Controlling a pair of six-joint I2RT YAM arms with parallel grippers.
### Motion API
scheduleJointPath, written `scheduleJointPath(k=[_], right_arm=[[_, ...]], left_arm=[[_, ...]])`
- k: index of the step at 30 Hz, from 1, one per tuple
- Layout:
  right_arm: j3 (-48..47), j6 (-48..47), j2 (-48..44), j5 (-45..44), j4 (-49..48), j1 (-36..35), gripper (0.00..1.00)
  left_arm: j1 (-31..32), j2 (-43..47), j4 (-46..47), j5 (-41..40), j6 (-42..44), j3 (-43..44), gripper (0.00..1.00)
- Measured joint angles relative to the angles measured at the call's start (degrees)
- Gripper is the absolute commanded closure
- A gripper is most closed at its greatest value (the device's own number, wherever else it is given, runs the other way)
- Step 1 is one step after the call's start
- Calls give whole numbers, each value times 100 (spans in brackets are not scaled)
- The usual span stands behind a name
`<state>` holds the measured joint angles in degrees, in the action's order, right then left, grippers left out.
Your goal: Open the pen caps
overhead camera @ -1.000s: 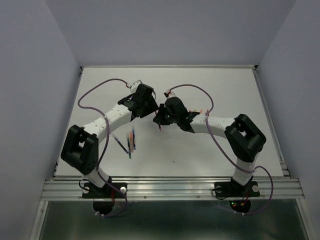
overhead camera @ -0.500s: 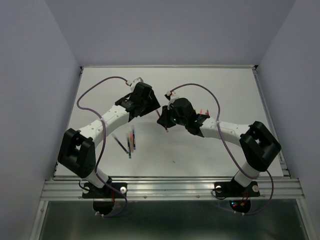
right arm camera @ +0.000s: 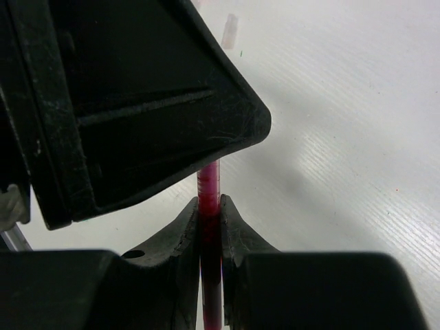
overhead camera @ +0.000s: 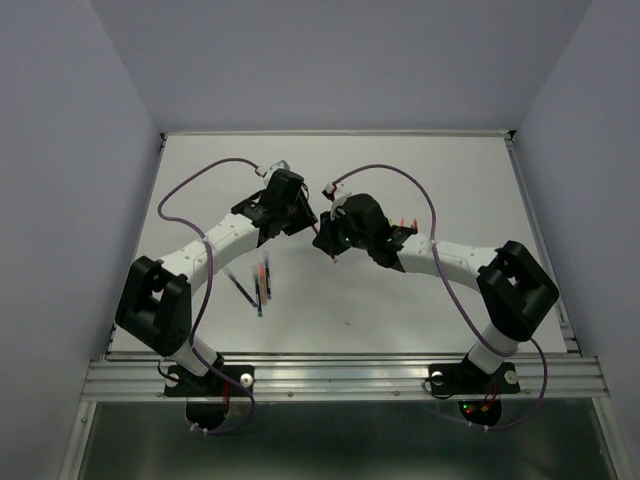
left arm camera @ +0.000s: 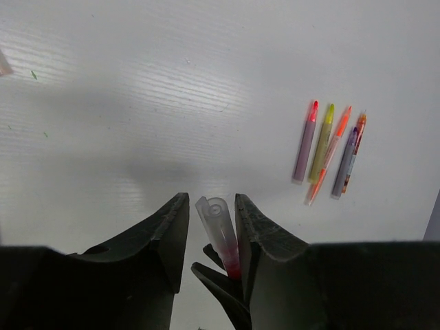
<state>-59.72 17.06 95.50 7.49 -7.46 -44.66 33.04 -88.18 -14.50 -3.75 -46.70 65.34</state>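
Note:
My right gripper [right arm camera: 209,201] is shut on a red pen [right arm camera: 208,184] and holds it above the table; in the top view it sits at the middle [overhead camera: 326,240]. The pen's pale translucent cap [left arm camera: 217,221] stands between the fingers of my left gripper [left arm camera: 210,201]. The cap leans against the right finger, with a gap to the left finger, so the jaws are open around it. In the top view the left gripper [overhead camera: 304,216] is right against the right one. The left gripper's black body hides the pen's upper end in the right wrist view.
Several uncapped pens [left arm camera: 328,152] lie side by side on the white table [overhead camera: 440,180], also in the top view [overhead camera: 260,280] near the right arm. A pale loose cap [right arm camera: 230,31] lies farther off on the table.
The left gripper shifted slightly and is still right by the right gripper, its jaws around the cap. The right gripper shifted slightly, still holding the pen.

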Motion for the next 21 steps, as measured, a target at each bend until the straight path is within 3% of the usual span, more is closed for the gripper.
scheduleJointPath(k=[4,6,7,17,21], right_arm=[[-70,-81,44,-24,48,0,99],[-79,-85,79,-57,57,-4,99],[-87,-85,85,-66,66,-4,99],[-105,-127,107,-92,162,-4,99],[330,-142,-188,74,177,7,99]], left_arm=[[13,0,76,74,-52,0,82],[37,0,153,76,-79,0,98],[42,0,151,72,-79,0,100],[7,-68,122,-59,-44,55,100],[-164,-376,50,-120,131,455,100]])
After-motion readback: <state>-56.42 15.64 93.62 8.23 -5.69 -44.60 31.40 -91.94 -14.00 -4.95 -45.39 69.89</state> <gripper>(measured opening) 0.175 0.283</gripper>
